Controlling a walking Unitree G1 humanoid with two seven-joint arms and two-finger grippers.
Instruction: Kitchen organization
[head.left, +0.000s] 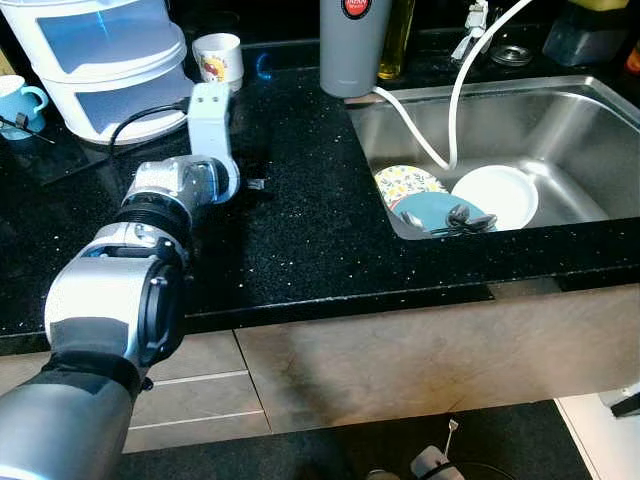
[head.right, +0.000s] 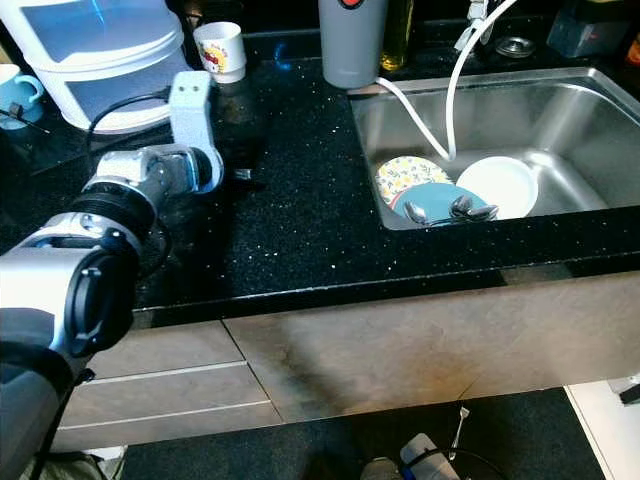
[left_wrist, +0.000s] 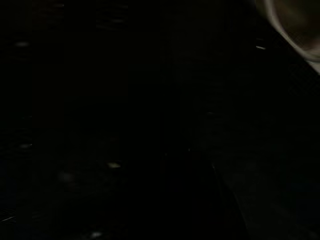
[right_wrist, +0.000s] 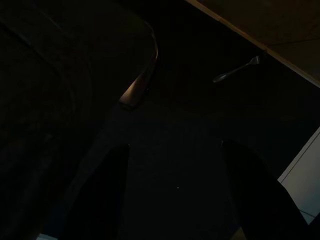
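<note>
Currently the left gripper (head.left: 250, 183) reaches over the black counter (head.left: 300, 230) — finger state cannot be told. Dishes — patterned plate (head.left: 405, 183), blue plate (head.left: 430, 207), white bowl (head.left: 497, 194), spoons (head.left: 462, 217) — lie in the sink (head.left: 570, 120), right. Likely fragile, slippery; grip by rims.

Head views: we see even overhead light, sharp focus, and glare on the steel sink (head.left: 560, 110); the black counter (head.left: 300, 220) glints with specks. Wrist views: nearly black, with a faint pale curve and dim fork (right_wrist: 235, 71) beyond the right pincer (right_wrist: 175, 200).
</note>
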